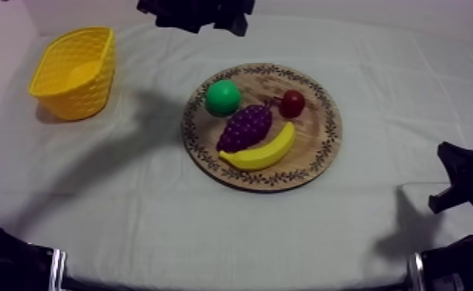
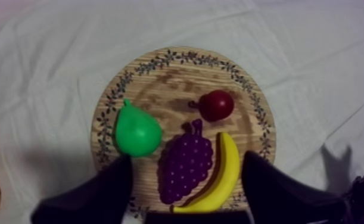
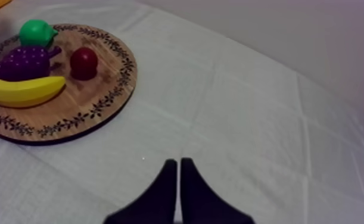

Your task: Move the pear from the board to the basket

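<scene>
The green pear point(image 1: 223, 97) lies on the round wooden board point(image 1: 317, 147) at its far left side, beside the purple grapes point(image 1: 245, 128). My left gripper point(image 2: 187, 161) hovers open high up, near the board's far side. The pear point(image 2: 136, 131) sits below it, untouched. The yellow basket point(image 1: 73, 71) stands at the table's far left with nothing in it. My right gripper point(image 3: 179, 162) is shut on nothing, low over the cloth to the right of the board point(image 3: 100, 101).
A small red fruit point(image 1: 292, 102) and a banana point(image 1: 261, 153) share the board with the grapes. My left arm point(image 1: 197, 11) comes in from the table's left front. My right arm point(image 1: 464, 186) rests at the table's right front. Bare cloth lies between board and basket.
</scene>
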